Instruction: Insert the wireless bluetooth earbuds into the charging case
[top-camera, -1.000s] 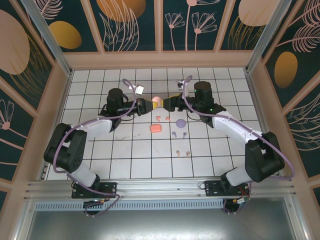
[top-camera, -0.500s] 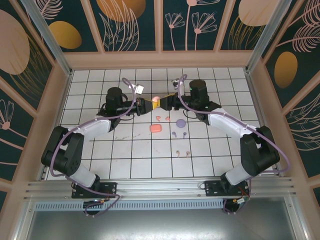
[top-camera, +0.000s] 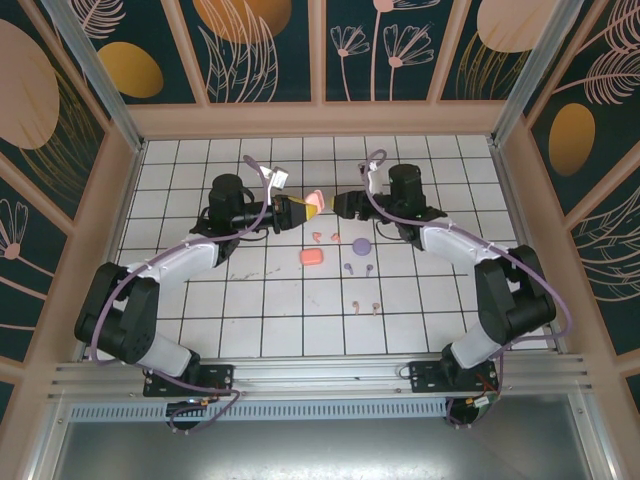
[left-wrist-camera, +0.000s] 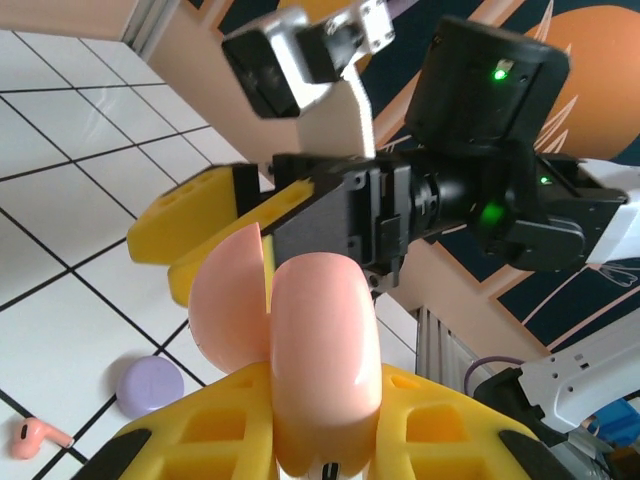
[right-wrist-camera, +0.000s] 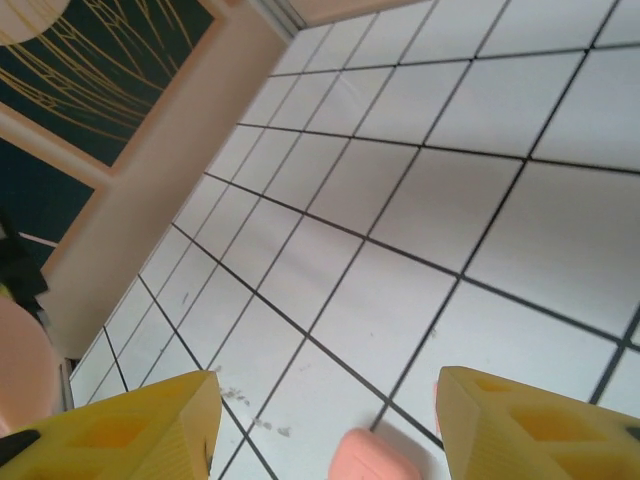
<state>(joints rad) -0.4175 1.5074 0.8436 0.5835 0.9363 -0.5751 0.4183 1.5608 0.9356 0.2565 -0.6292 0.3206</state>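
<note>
Both arms meet above far-centre surface (top-camera: 200, 300): left end effector (top-camera: 304, 206) clamped on pale pink charging case (left-wrist-camera: 318, 360), held aloft, lid apparently parted; right end effector (right-wrist-camera: 328, 425) fingers apart, empty, just beside it. Likely next: keep case steady, opening up; close right gripper on it too, leaving pale pink earbuds (top-camera: 356, 306), nearest bases. Between lie coral case (top-camera: 312, 257), purple case (top-camera: 362, 243), coral earbuds (top-camera: 317, 237), purple earbuds (top-camera: 348, 268). Avoid nudging.

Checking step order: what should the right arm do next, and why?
Probably close the right gripper, open and empty, on the raised case, leaving the pale pink earbuds lying on the tiles. The left gripper holds the matching pale pink charging case raised, its lid apparently open, and no bud is picked up yet.
</note>
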